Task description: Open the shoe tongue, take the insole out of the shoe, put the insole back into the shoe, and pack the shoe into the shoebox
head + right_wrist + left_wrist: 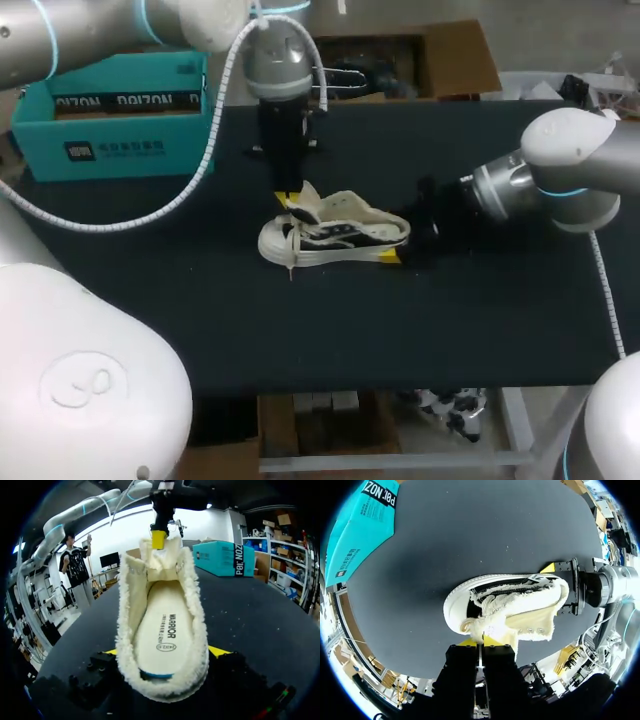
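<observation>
Shoe (335, 238) is sitting sole-down in the middle of the black table (200, 320), toe pointing toward the left arm's side, heel toward the right arm.

Left claw (290, 207) is hanging straight down over the front of the shoe. Its yellow tips are pressing together on the top edge of the fleecy tongue (161, 560). The tongue is standing up and forward, away from the shoe's mouth. In the left wrist view the two fingers are showing only a thin slit between them, with fleece caught there.

Right claw (400, 246) is coming in low from the right, slanting down toward the table. Its fingers are straddling the heel, one yellow tip on each side and both touching the shoe, so it is gripping the heel.

Insole (165, 630) is lying flat inside the shoe, pale with dark print, ringed by the cream fleece lining.

Teal shoebox (120, 120) is resting at the table's far left, well apart from the shoe.
</observation>
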